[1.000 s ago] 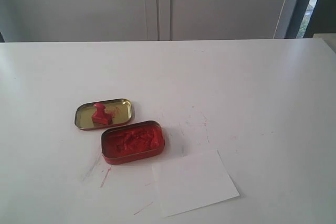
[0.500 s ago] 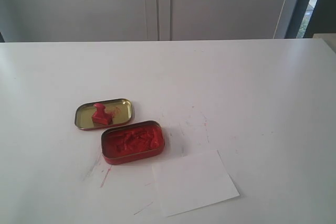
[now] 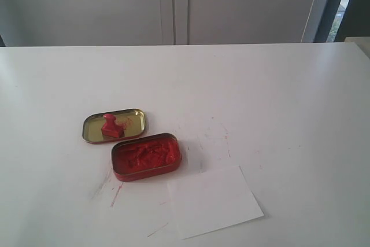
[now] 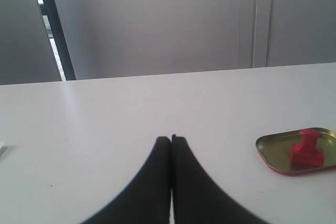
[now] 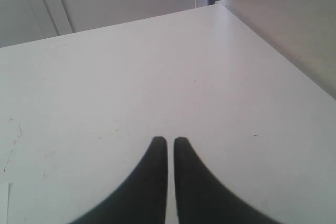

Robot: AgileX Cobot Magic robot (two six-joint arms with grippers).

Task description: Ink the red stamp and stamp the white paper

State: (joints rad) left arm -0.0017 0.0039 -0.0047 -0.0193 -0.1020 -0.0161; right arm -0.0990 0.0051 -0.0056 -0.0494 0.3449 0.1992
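The small red stamp point(image 3: 110, 126) stands knob-up inside the gold-coloured tin lid point(image 3: 134, 116), left of the table's middle. In the left wrist view the red stamp point(image 4: 307, 149) and the gold lid point(image 4: 273, 153) show off to one side. The open red ink tin point(image 3: 146, 157) lies just in front of the lid. The white paper point(image 3: 214, 201) lies flat near the front edge; I see no stamped mark on it. My left gripper point(image 4: 171, 139) is shut and empty. My right gripper point(image 5: 170, 140) is shut with a thin slit, over bare table. Neither gripper appears in the exterior view.
The white table point(image 3: 277, 102) carries faint red ink smears point(image 3: 215, 134) beside the tin and paper. Grey cabinet doors point(image 3: 173, 4) stand behind the table's far edge. The table's right edge point(image 5: 273, 45) shows in the right wrist view.
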